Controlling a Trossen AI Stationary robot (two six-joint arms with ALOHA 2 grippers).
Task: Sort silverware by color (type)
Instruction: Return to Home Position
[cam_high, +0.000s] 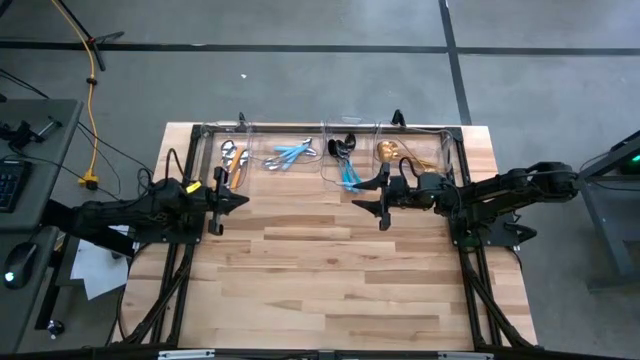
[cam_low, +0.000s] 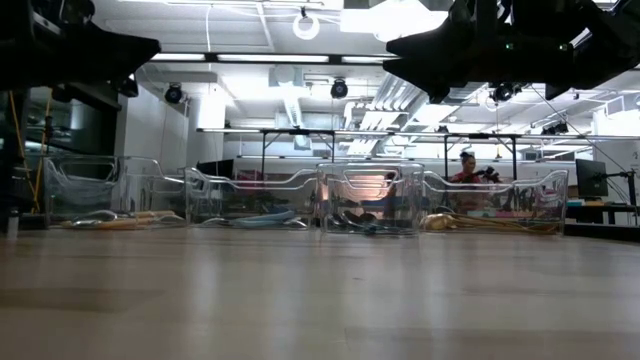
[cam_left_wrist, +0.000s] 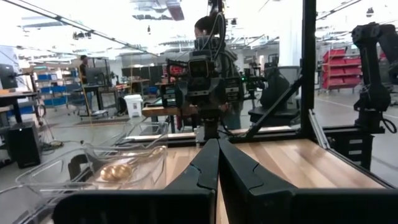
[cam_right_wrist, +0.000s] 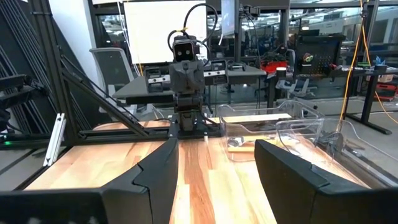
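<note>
High view: silverware (cam_high: 295, 154) lies in clear bins (cam_high: 322, 140) beside the fingers; left gripper (cam_high: 243, 199) clenched on nothing, right gripper (cam_high: 358, 198) parted, empty.

Clear glossy plastic bins (cam_high: 300, 173), smooth wood-plank table (cam_high: 330, 270) — shiny gold metal spoon (cam_left_wrist: 115, 172)

- Table (cam_high: 330, 270): light wood planks, butcher-block look; most of the top bare
- Far edge: 4 clear plastic bins side by side in one row, all flat on the wood w/ open tops
- L to R from the front: leftmost bin (cam_low: 100, 188); 2nd bin (cam_low: 250, 192); 3rd bin (cam_low: 370, 182); rightmost bin (cam_low: 500, 192)
- Neighbours touching or just beside each other; can't tell which
</note>
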